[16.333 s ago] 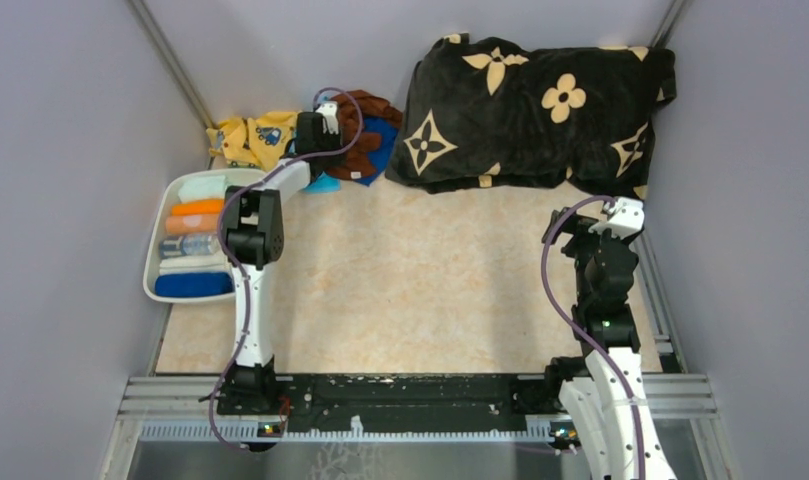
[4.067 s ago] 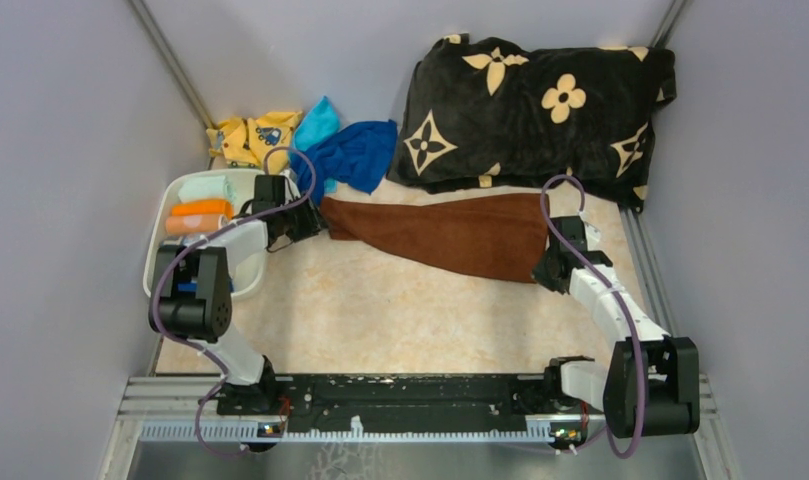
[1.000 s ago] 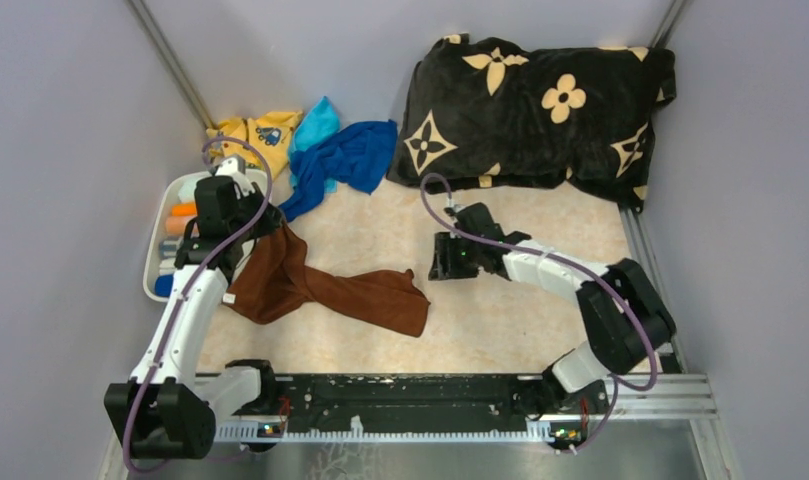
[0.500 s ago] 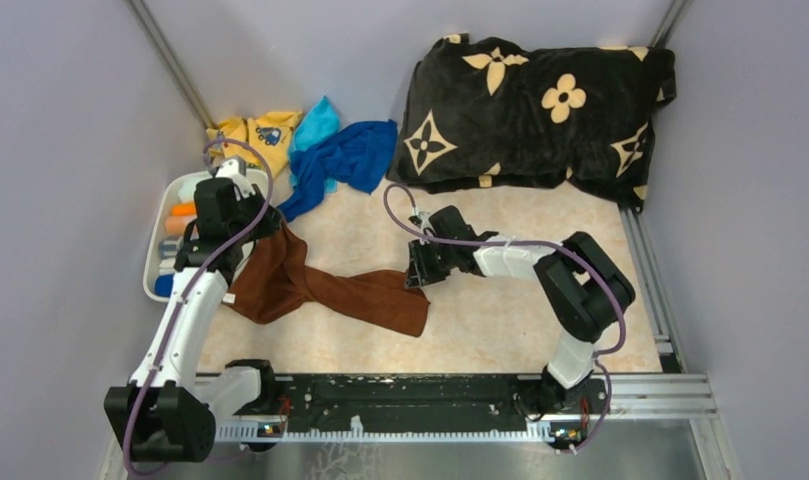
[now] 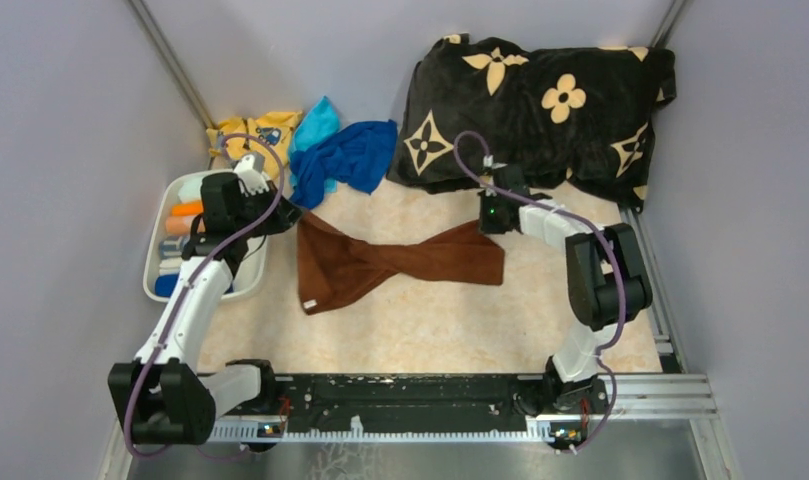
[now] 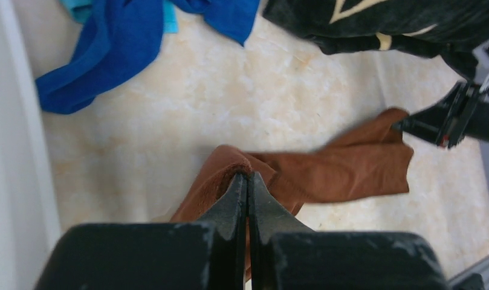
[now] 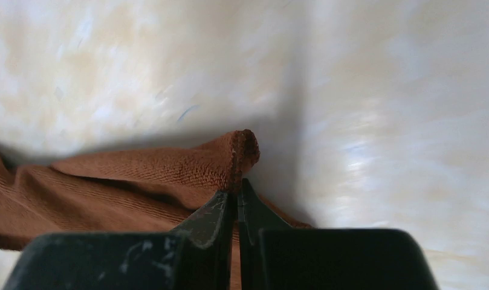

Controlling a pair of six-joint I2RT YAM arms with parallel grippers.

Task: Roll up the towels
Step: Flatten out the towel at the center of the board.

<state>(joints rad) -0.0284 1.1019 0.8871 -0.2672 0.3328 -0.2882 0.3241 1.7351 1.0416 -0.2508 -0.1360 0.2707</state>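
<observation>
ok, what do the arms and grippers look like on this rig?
Left arm and right arm: white links, black joint housings, a purple cable looping alongside each. Left gripper and right gripper have black wedge-shaped fingers tapering to thin tips. A green light glows at the right wrist.

A plain brown towel shows against a cream table marbled with pale orange. Two more plain towels are a dark royal blue towel and a light cyan towel. A yellow cloth carries a blue print. A black cushion is patterned with beige flowers and four-pointed stars. A white tray holds rolls in orange, peach, mint and deep blue. The left arm and right arm are white and black, each with a purple cable. The walls are pale lilac-grey.
</observation>
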